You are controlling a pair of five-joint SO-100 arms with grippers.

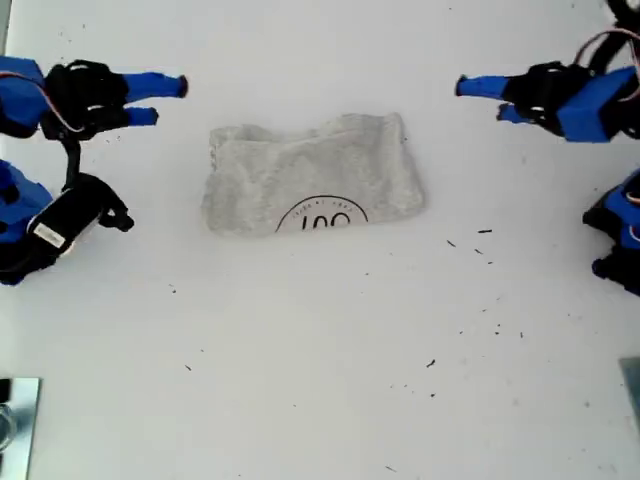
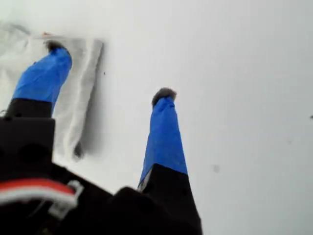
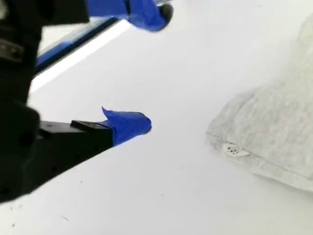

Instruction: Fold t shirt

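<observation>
**Both grippers open, t shirt lying folded in the middle of the table**

Closest to the lens in the first wrist view is my first gripper [image 2: 110, 72]. Its two blue fingers are wide apart and hold nothing. One finger shows in front of the grey cloth of the t shirt [image 2: 83, 98], but we cannot tell if it touches the cloth. The other finger is over bare white table [image 2: 234, 73].

In the second wrist view, my second gripper [image 3: 151, 68] is also spread open with nothing between the fingers. The t shirt [image 3: 279, 127] lies near it, clearly apart from both fingers. A small white tag [image 3: 234, 150] shows at the edge of the cloth nearest to the gripper.

In the exterior view we see the t shirt [image 1: 315, 175] as a compact, wrinkled grey rectangle in the upper middle of the table [image 1: 320, 380]. Part of a black circular print [image 1: 325, 215] shows at its lower edge. One blue arm [image 1: 80, 100] reaches in from the exterior view's left and the other blue arm [image 1: 570, 100] from the exterior view's right. Both end short of the shirt. The wrist views do not let us say which of them is the first arm. Some small dark specks [image 1: 485, 232] lie on the table towards the exterior view's right.
</observation>
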